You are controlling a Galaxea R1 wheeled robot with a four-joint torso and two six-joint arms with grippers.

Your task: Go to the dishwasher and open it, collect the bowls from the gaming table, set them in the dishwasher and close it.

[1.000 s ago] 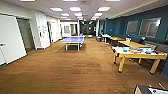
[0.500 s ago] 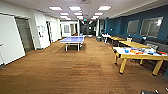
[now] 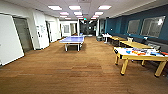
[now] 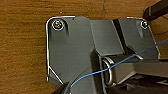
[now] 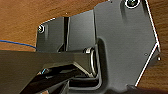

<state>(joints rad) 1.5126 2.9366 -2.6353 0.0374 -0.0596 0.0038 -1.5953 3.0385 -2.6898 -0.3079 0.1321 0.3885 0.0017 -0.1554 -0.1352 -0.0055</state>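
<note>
**Wide room, white-topped table at the right**

The head view looks down a long room with a wood floor [image 3: 75,72]; ceiling lights [image 3: 75,7] run away toward the far end; a white wall [image 3: 10,42] with doorways lines the left side, a dark blue wall [image 3: 117,25] with windows lines the right.

The gaming table [image 3: 122,53] stands at the right, near to middle distance, with a white top, yellow edge and yellow legs; small blue, red and orange shapes lie on its top toward the right end, too blurred to say whether any is a bowl; further yellow tables [image 3: 135,44] stand behind it along the blue wall.

A blue ping-pong table [image 3: 73,40] stands farther off, near the middle of the room, well apart from the gaming table.

The left wrist view looks straight down on the wood floor, with the robot's dark plate in front and a thin blue cable [image 4: 100,72] crossing it; the right wrist view likewise has floor, dark plate and a blue cable [image 5: 17,43] at one edge.

Whether either tool is open or closed cannot be told from the wrist views.
</note>
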